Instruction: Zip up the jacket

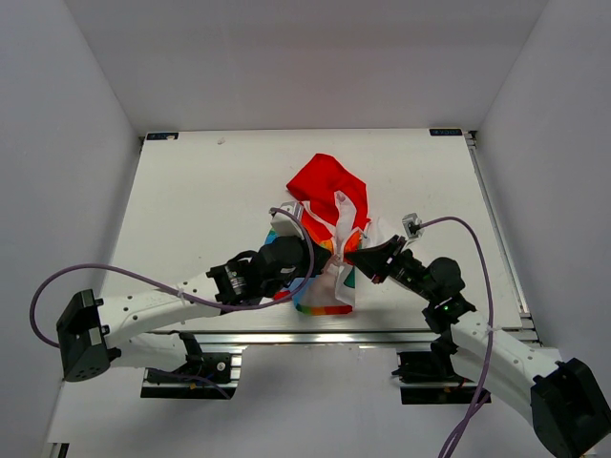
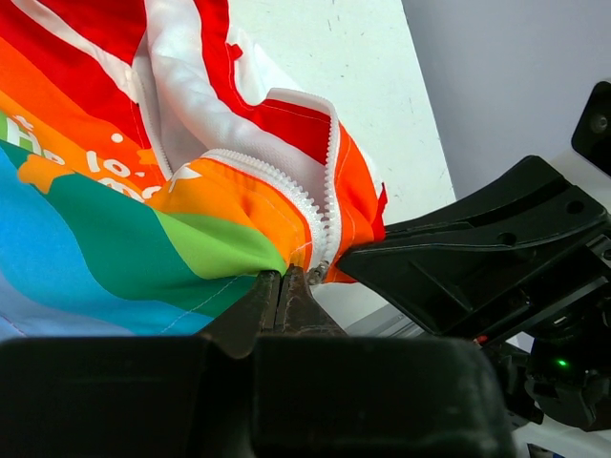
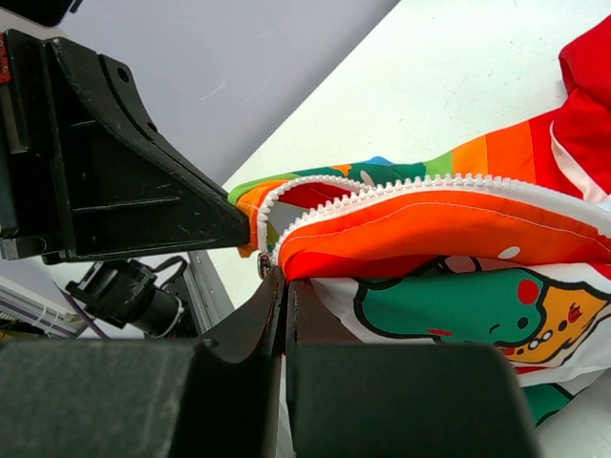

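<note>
The jacket [image 1: 325, 186] lies mid-table, its red hood toward the far side and its rainbow hem toward the arms. The front is open, and the white zipper teeth [image 3: 420, 186] run in two separate rows that meet near the hem. My left gripper [image 2: 282, 279] is shut on the rainbow panel's bottom corner, right beside the zipper's lower end [image 2: 318, 270]. My right gripper [image 3: 284, 284] is shut on the orange edge of the cartoon-print panel [image 3: 458, 305], next to a small metal zipper piece [image 3: 263, 265]. The two grippers almost touch tip to tip [image 1: 344, 256].
The white table [image 1: 191, 210] is walled in grey on three sides. An aluminium rail [image 1: 315, 336] runs along the near edge between the arm bases. Purple cables [image 1: 477, 277] loop off both wrists above the table.
</note>
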{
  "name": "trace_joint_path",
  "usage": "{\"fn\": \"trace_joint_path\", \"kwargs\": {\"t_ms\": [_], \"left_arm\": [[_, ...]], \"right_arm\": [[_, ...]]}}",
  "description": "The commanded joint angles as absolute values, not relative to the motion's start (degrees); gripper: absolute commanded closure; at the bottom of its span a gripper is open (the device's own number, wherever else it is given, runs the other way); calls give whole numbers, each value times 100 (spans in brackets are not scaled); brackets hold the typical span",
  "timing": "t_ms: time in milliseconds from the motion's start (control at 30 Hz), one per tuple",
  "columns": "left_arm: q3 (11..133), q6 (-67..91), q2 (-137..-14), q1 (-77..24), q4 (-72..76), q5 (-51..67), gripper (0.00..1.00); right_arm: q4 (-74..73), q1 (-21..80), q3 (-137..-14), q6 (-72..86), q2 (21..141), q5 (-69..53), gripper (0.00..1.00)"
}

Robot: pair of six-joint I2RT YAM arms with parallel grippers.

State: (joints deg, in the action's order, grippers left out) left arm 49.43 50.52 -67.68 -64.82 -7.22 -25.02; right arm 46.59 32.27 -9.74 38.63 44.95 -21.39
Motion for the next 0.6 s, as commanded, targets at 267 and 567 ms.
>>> {"fn": "trace_joint_path", "kwargs": {"t_ms": [267, 567], "left_arm": [[4974, 5098, -6504, -6460, -554, -2356, 100], [4975, 5098, -6574, -6460, -536, -2224, 100]], "right_arm": [[4799, 3243, -1081, 3762, 4272, -2092, 100], [4922, 3243, -1116, 3823, 4254, -2065, 100]]}}
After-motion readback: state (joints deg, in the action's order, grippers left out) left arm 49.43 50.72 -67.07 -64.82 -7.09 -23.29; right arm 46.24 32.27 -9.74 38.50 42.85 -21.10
